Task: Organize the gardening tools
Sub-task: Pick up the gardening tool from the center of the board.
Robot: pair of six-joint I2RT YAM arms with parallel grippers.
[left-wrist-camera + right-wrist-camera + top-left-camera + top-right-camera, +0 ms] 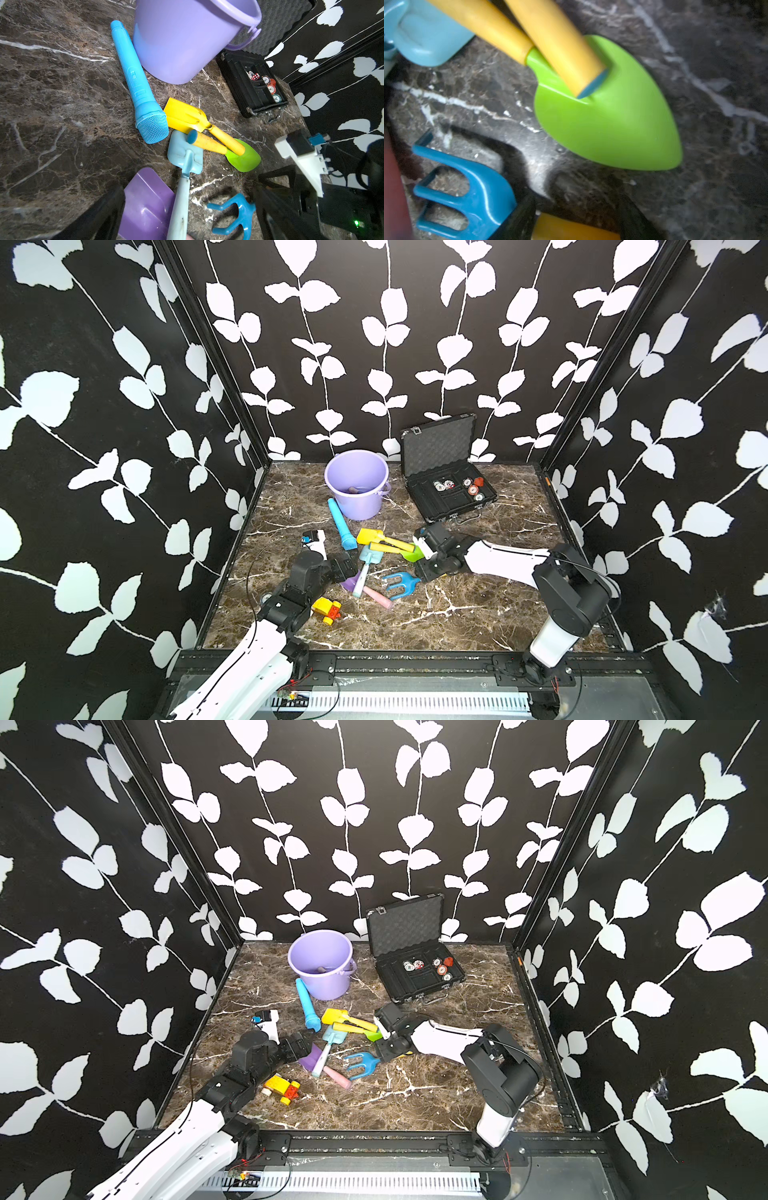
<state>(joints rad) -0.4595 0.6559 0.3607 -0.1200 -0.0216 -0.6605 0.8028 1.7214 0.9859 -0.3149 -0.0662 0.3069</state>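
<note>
Five gardening tools (374, 549) are heaped on the desk (457, 614) in front of the purple bucket (357, 483). The yellow spade (368, 536) and light-blue spade (368, 558) are laid blade toward the bucket. The green trowel (412, 556) is pointed away from it, the yellow spade's handle resting on its blade. The purple scoop (348, 584) has its pink handle pointing away from the bucket, and the blue fork's (405, 585) prongs are turned toward the scoop.

The right gripper's (420, 572) jaws straddle the fork's handle; a grip cannot be told. The left gripper's (348, 569) jaws are spread wide at the scoop.

One toy microphone (341, 526) lies beside the bucket, one open chip case (453, 493) stands near it, and one toy car (327, 608) is farther off.
</note>
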